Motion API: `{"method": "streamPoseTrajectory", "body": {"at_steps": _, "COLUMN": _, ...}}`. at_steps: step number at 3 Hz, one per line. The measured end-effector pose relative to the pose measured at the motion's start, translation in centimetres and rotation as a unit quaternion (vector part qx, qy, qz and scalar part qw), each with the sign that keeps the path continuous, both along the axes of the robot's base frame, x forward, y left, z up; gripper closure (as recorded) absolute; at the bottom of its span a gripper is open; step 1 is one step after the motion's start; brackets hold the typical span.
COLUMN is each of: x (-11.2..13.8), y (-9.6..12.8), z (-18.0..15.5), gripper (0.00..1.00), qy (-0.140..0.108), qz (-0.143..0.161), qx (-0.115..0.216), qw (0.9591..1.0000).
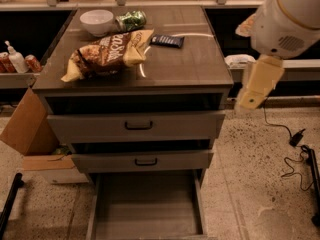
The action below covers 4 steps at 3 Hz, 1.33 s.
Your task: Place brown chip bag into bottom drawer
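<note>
The brown chip bag (107, 53) lies on the left half of the cabinet top (185, 64), dark brown with white script and pale yellow ends. The bottom drawer (146, 209) is pulled open at floor level, showing a bare flat floor and low side walls. My gripper (254, 90) hangs as a pale yellow piece below the white arm housing (290, 19), off the cabinet's right edge well above the height of the cabinet top. It is well apart from the bag and holds nothing that I can see.
A white bowl (97, 21), a green can (131, 20) and a flat dark blue packet (167, 41) sit at the back of the top. Two grey drawer fronts with black handles (138, 126) are slightly open. A cardboard box (27, 134) stands left; cables (295, 154) lie on the floor right.
</note>
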<state>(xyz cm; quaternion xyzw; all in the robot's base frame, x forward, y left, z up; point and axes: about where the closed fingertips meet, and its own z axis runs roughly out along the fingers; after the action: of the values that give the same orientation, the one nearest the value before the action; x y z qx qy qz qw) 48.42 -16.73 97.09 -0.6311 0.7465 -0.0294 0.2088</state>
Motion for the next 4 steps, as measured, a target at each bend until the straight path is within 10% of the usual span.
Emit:
{"method": "streamPoseTrajectory", "body": {"at_steps": 1, "x": 4.5, "y": 5.7, "z": -2.4, "gripper": 0.00, "qy": -0.014, "qz": 0.042, "qx": 0.027, "qw": 0.9987}}
{"method": "streamPoseTrajectory", "body": {"at_steps": 4, "x": 9.5, "y": 9.0, "z": -3.0, "gripper": 0.00, "qy": -0.037, "qz": 0.102, "qx": 0.016, "qw": 0.9939}}
